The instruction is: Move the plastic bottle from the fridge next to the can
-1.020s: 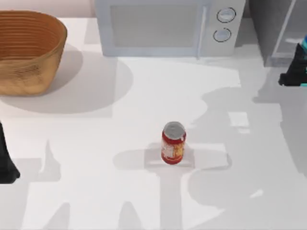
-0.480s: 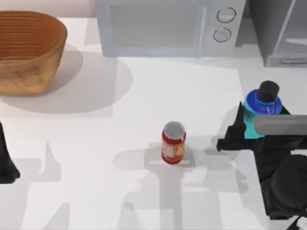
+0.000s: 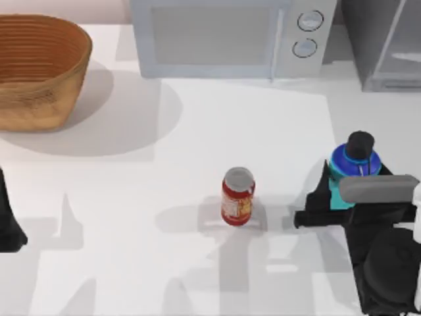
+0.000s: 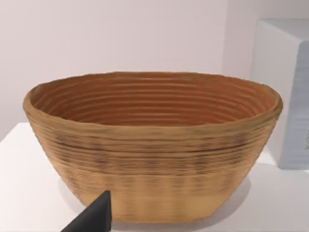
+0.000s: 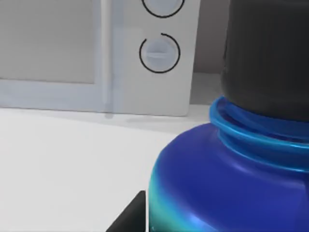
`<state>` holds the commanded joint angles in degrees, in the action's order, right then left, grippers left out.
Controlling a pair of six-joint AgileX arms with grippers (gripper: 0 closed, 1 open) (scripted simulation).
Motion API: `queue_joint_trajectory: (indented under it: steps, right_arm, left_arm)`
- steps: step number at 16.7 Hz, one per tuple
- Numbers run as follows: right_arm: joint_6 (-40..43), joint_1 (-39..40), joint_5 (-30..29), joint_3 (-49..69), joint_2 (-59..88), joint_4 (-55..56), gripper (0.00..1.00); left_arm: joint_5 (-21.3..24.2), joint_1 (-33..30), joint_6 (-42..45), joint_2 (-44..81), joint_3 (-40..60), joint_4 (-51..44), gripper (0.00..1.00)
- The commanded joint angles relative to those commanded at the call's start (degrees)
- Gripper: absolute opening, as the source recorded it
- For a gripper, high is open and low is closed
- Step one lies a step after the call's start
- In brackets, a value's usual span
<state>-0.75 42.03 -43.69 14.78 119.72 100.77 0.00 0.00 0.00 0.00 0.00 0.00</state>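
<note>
Since half a second ago the right gripper has carried the plastic bottle slightly down-frame, away from the fridge at upper right. It sits at centre right, well apart from the can at centre; fingers closed around the bottle's body. Swinging left too low could topple the can. The left gripper idles at lower left.

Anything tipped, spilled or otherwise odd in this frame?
Nothing stands out. The can stands upright mid-table, the bottle is upright in the right hand to the can's right, and the basket sits undisturbed. The left arm is parked at the left edge.
</note>
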Motion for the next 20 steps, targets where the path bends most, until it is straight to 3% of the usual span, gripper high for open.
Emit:
queue_joint_trajectory:
  steps: [13, 20]
  right_arm:
    - [0.1, 0.2, -0.2, -0.4, -3.2, 1.2, 0.0]
    - [0.1, 0.2, -0.2, -0.4, -3.2, 1.2, 0.53]
  left_arm:
    - [0.0, 0.0, 0.0, 0.0, 0.0, 0.0, 1.0]
    - [0.0, 0.0, 0.0, 0.0, 0.0, 0.0, 1.0]
